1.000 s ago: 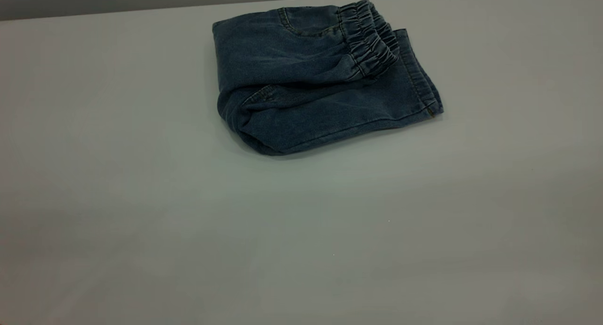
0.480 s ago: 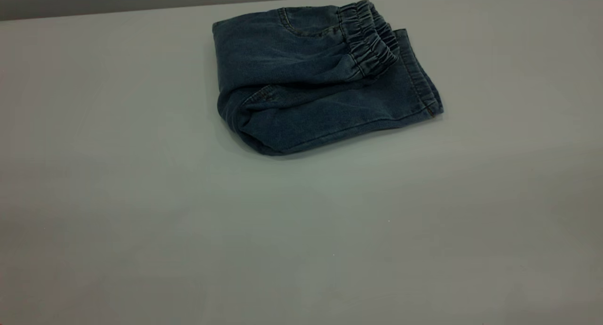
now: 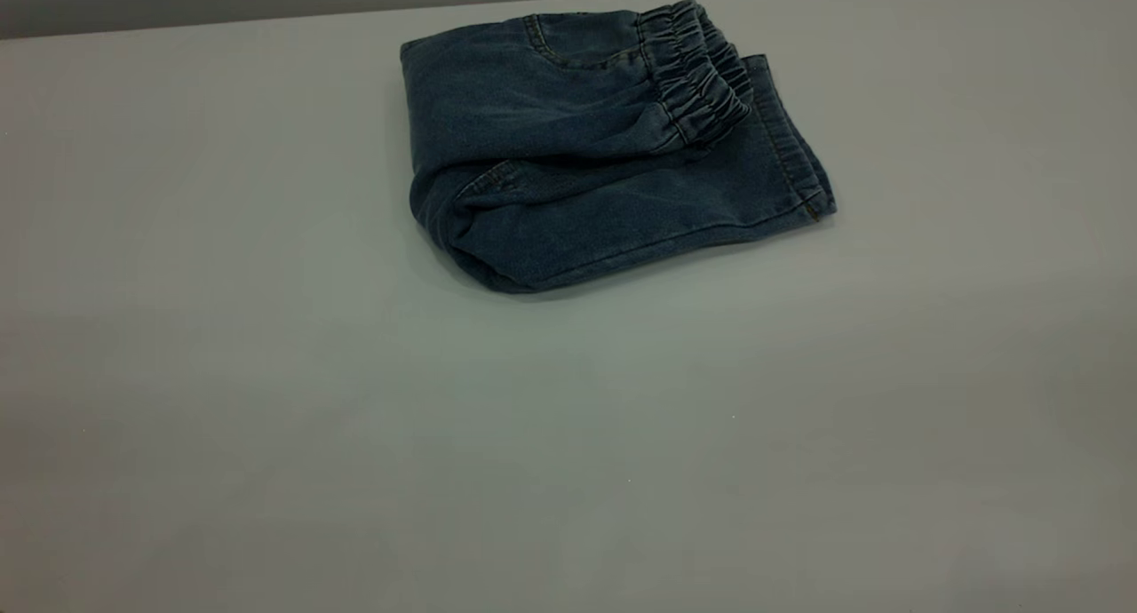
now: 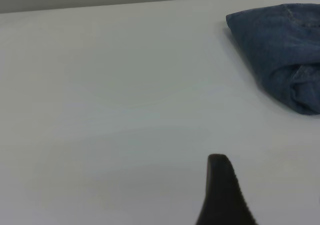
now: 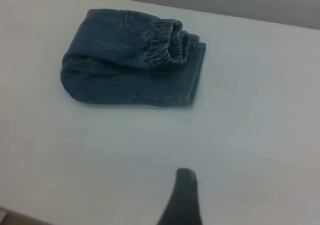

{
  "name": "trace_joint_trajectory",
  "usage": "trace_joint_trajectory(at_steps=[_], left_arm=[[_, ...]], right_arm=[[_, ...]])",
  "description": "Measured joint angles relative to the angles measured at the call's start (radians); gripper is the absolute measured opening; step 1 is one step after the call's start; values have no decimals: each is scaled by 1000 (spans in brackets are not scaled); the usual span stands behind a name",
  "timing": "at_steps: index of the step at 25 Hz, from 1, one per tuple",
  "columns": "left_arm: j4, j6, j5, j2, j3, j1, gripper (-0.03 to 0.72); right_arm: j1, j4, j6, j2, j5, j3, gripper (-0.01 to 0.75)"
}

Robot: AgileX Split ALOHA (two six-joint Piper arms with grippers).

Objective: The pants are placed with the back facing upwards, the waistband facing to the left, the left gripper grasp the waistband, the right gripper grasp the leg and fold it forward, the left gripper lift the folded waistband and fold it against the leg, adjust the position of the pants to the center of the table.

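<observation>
Pants (image 3: 604,151) folded, lying toward far edge of desk (image 3: 355,435), waistband (image 3: 697,80) doubled over onto leg (image 3: 640,218). Left claw (image 4: 222,195) and right claw (image 5: 182,200) both pulled back, well apart from denim; one dark finger visible each, spread cannot be told. Desk plain, pale grey.

From my seat, all I get besides the work itself is a dull grey backdrop (image 3: 178,0), a plain strip along the top of the exterior frame, widest at upper left and thinning out toward upper right above the far edge of the table (image 3: 266,417). The same flat grey band fills the top of both wrist frames. I also see two tiny pale specks (image 3: 629,481) in the lower middle of the exterior frame.
</observation>
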Motion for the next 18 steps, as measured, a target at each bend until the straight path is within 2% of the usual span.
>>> trace_joint_trajectory(at_steps=[8, 14, 18], left_arm=[[0, 3, 0, 0, 0, -1, 413], [0, 1, -1, 0, 0, -1, 413], [0, 1, -1, 0, 0, -1, 413]], right_arm=[[0, -10, -1, 0, 0, 0, 563], [0, -123, -12, 0, -27, 0, 563], [0, -156, 48, 0, -40, 14, 563]])
